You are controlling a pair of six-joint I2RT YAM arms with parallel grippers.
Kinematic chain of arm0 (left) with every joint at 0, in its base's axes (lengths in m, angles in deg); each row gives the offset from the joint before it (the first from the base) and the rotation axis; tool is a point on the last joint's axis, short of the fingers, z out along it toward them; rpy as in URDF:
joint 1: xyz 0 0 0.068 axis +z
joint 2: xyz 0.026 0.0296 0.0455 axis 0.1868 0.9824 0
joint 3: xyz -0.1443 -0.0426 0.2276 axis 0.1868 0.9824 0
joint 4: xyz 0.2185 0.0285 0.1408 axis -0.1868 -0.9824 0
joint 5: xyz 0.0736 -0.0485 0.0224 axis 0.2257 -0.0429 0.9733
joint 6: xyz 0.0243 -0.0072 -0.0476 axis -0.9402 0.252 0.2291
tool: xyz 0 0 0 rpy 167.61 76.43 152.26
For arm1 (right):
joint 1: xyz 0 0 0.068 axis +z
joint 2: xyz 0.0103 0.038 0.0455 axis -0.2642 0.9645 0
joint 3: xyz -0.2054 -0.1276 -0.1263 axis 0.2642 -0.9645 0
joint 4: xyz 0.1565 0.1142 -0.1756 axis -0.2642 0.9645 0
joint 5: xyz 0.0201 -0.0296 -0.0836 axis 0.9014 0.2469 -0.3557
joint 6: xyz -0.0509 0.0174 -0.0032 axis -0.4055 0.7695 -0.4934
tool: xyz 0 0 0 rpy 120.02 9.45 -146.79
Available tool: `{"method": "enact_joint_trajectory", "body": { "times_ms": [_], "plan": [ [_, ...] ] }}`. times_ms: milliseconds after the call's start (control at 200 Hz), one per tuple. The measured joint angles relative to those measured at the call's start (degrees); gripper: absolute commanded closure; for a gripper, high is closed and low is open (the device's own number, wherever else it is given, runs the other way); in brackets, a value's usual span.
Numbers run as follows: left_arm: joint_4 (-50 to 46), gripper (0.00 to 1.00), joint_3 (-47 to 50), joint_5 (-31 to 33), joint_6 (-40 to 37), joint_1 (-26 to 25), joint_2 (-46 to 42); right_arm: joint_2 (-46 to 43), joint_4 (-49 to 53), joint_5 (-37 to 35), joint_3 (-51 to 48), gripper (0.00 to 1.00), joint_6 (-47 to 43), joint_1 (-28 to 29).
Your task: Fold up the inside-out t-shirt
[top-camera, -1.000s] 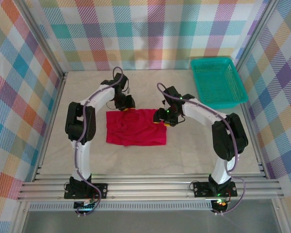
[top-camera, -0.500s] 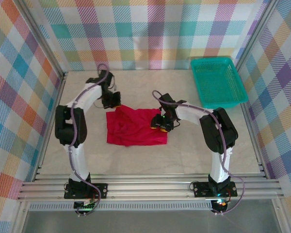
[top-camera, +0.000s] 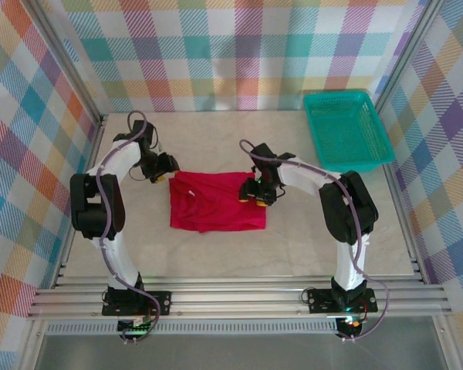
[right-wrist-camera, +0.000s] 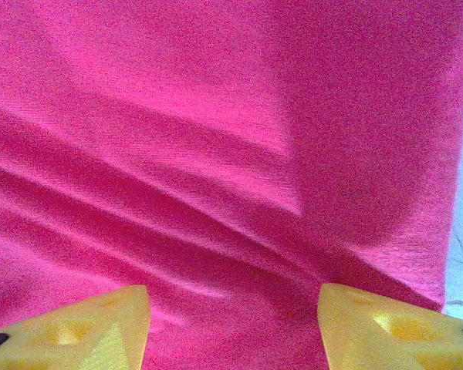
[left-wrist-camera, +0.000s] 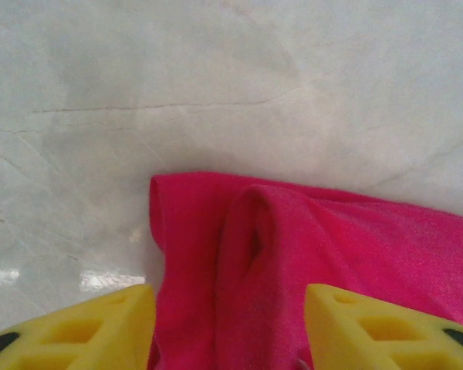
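Observation:
The inside-out t-shirt (top-camera: 216, 203) lies as a bright red, roughly rectangular bundle in the middle of the pale table. My left gripper (top-camera: 160, 168) hovers just off its top-left corner. In the left wrist view the left gripper (left-wrist-camera: 228, 331) is open, its yellow fingertips (left-wrist-camera: 100, 327) wide apart over a raised ridge of the shirt (left-wrist-camera: 370, 247). My right gripper (top-camera: 255, 193) sits over the shirt's upper right edge. In the right wrist view the right gripper (right-wrist-camera: 231, 327) is also open, with wrinkled red cloth (right-wrist-camera: 216, 116) lying flat beneath it, not pinched.
A teal plastic basket (top-camera: 347, 129) stands at the back right of the table (top-camera: 216, 254). Checked walls close in the back and both sides. Bare tabletop lies in front of the shirt and to its left.
My left gripper let go of the shirt's top edge, opened and slid left past the top-left corner. The cloth settled flatter. The right gripper barely shifted along the right edge.

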Motion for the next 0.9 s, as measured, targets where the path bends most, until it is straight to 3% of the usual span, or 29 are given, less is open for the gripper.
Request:
{"method": "enact_joint_trajectory", "body": {
  "times_ms": [235,485,535,615,665,900],
  "plan": [
    [3.28,0.38,15.21,-4.92,2.75,-8.9,-21.0,0.02,3.21,0.42,8.46,0.4,-1.84,-0.07],
    [3.96,0.37,25.31,-7.65,3.41,-11.5,-20.09,5.38,5.6,0.37,16.26,0.4,-3.19,-0.57],
    [4.04,0.46,25.46,-7.54,3.5,-12.37,-18.67,6.78,5.75,0.35,17.46,0.4,-3.34,-0.57],
    [4.22,0.83,25.46,-6.73,3.82,-13.03,-15.74,8.94,6.1,0.2,18.97,0.4,-3.43,-0.68],
    [4.15,1.0,25.46,-5.95,4.04,-13.0,-13.86,10.23,5.99,0.11,19.37,0.41,-3.58,-0.96],
    [3.15,1.0,26.77,-1.44,4.96,-10.62,-12.98,14.14,3.58,1.03,14.95,0.44,-3.52,-4.04]
  ]
}}
